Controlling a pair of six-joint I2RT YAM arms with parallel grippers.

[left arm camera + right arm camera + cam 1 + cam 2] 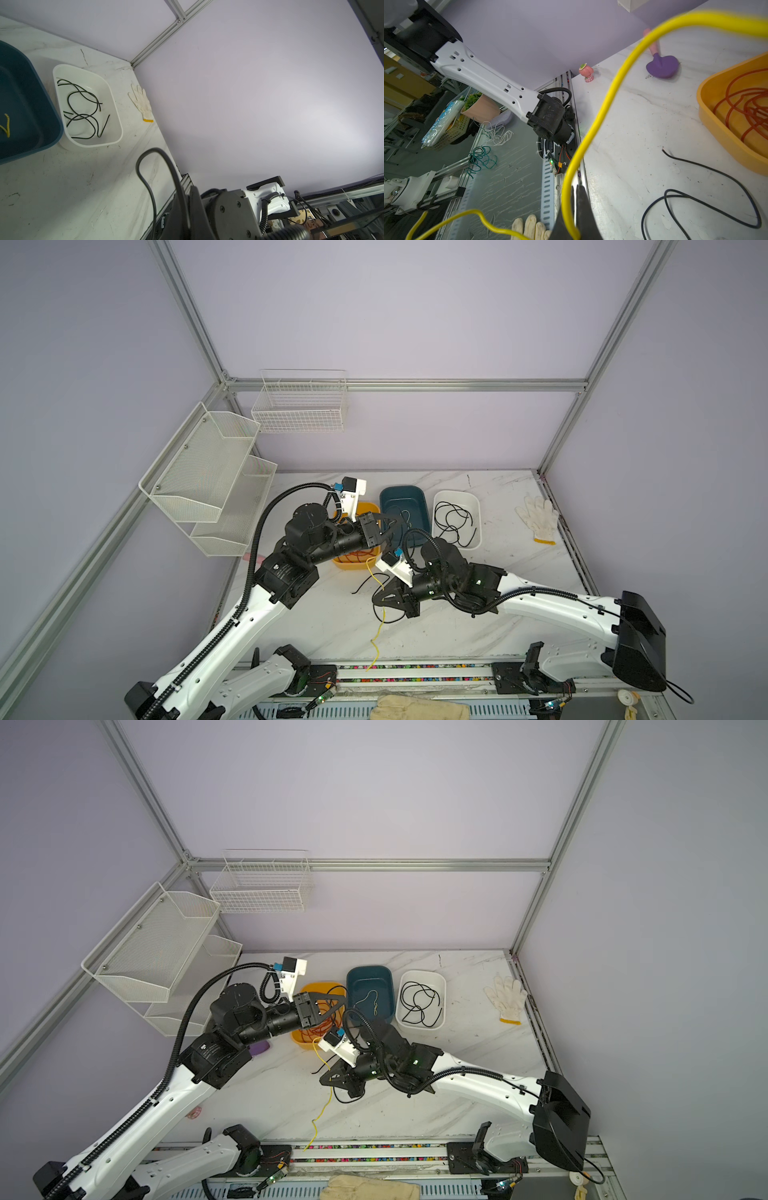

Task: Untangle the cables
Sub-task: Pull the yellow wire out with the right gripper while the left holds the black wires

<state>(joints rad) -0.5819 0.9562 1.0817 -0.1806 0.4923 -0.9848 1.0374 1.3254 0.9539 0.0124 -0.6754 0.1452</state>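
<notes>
Right gripper (377,600), at frame centre, clamps the yellow cable (613,87), which trails to the table's (478,614) front edge. Left gripper (344,999), upper left of it, jaws together, apparently pinches a black cable (154,150).

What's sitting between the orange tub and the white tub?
A dark teal tub holding a short yellow cable; both top views show it.

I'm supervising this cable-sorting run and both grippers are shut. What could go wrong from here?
1. The yellow cable pinched in the right gripper trails over the front rail; lifting may snag it there.
2. A loose black cable lies beside that gripper and might get dragged along.
3. The left gripper, apparently clamping a second black cable, hovers near the right arm's wrist; they could collide.
</notes>
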